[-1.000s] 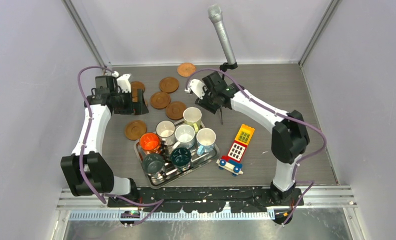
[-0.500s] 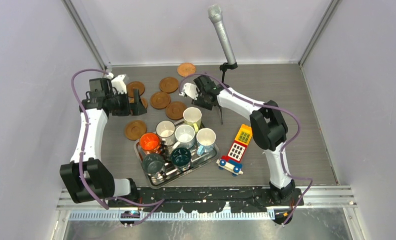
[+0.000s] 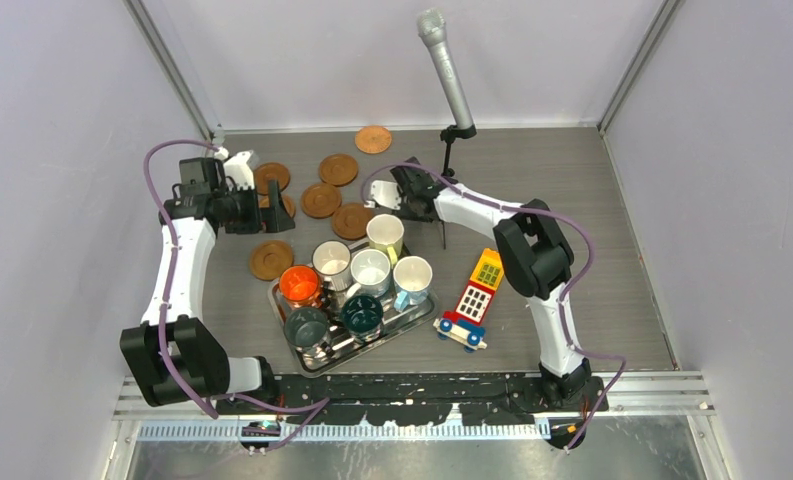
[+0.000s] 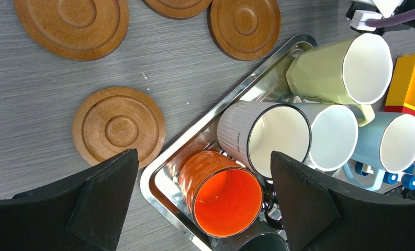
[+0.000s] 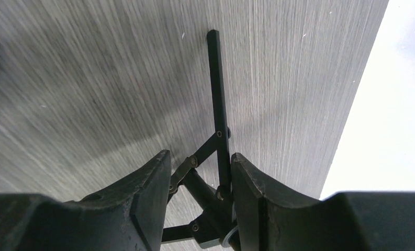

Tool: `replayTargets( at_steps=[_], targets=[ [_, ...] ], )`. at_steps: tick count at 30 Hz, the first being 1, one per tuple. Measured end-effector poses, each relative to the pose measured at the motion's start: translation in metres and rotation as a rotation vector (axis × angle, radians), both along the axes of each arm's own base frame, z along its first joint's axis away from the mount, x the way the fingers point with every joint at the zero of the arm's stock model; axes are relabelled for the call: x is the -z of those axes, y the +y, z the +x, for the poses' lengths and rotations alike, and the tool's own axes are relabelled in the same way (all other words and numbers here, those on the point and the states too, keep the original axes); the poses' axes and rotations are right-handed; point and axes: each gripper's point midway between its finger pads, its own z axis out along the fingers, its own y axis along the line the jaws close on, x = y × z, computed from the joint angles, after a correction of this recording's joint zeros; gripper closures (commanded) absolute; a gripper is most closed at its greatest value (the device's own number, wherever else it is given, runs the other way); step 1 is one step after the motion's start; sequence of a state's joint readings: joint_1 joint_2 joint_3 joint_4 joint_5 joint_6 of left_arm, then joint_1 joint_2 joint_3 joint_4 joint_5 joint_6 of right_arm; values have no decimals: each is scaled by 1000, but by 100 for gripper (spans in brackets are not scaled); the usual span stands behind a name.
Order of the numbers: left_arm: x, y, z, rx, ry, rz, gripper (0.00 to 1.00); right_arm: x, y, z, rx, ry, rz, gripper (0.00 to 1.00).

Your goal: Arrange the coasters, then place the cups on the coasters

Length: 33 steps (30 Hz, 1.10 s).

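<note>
left wrist: hovers with left hand (image 4: pixel 202 157) spread wide over the tray (image 4: pixel 257 78) rim, cups (image 4: pixel 278 136) crowded on it, nearest coaster (image 4: pixel 119 127) flat just left of that rim (far closer than right hand (image 5: pixel 200 157), narrow astride mic stand (image 5: pixel 215 94) beyond tray, grip unclear).

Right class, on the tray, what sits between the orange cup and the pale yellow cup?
A white ribbed cup with a dark rim; the left wrist view shows it best.

No text, label or number can be read in any view.
The white ribbed cup (image 4: pixel 236 130) has a tiny dark printed mark just below its rim, too small to read. The toy blocks beside the small wheeled car are yellow and red, with a white window grid.
</note>
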State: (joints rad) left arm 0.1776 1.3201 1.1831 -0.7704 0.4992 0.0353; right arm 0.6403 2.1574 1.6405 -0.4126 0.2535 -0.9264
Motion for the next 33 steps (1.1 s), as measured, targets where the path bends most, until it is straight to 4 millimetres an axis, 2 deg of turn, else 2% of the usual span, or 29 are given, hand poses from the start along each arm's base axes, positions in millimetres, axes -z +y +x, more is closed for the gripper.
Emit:
replayTargets(
  at_steps=[4,9,23,33],
  targets=[
    [1,0,-1,1,6,0,0,8,-14,5,-9,-8,-28,50],
    [1,0,-2,2,8,0,0,15,-41,10,1,-4,-63,50],
    [6,0,-4,10,28,4,0,22,-142,32,94,23,-113,51],
    [17,0,-5,17,76,0,0,25,-217,29,163,58,-131,52]
  ],
)
